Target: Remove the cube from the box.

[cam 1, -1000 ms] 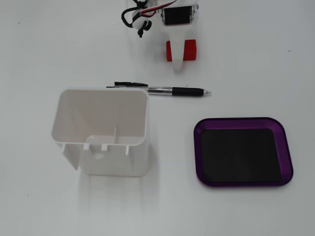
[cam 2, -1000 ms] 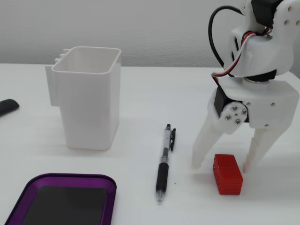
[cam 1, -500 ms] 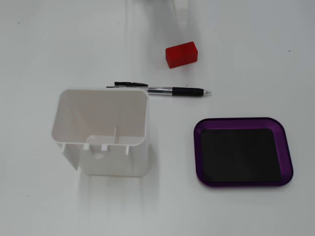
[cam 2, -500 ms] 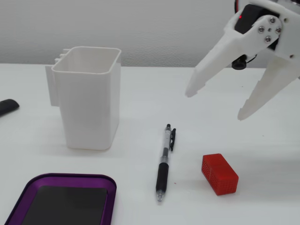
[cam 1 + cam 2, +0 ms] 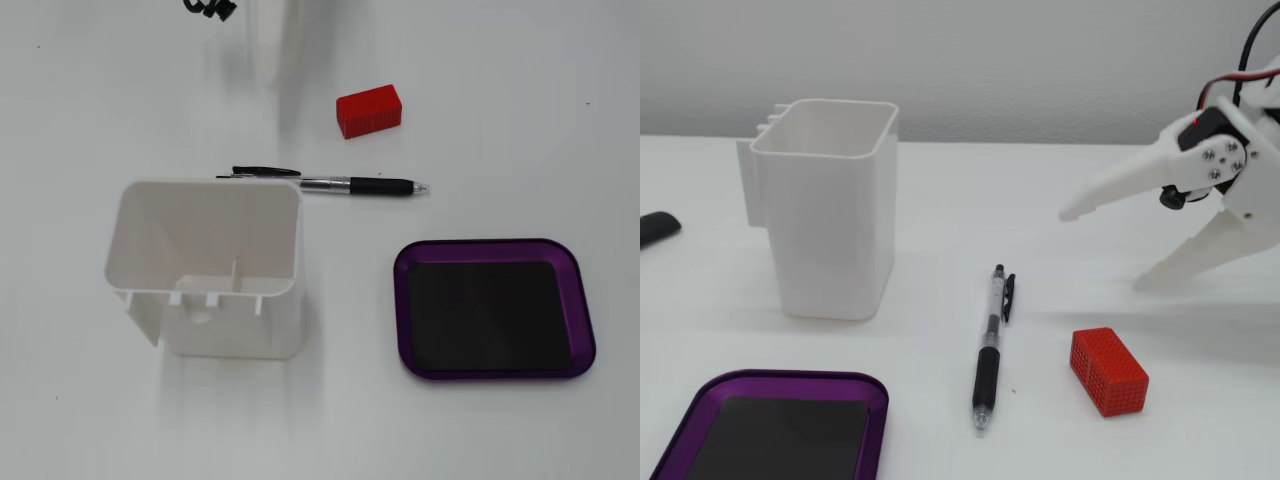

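Cube (image 5: 1109,371) lies on the bare surface (image 5: 940,200), outside the box (image 5: 770,385), a pen (image 5: 989,350) between them. Its long axis runs from mid-surface toward the near right corner in this fixed view. Pincer (image 5: 1100,248) hangs wide open and empty above, toward the far right edge.
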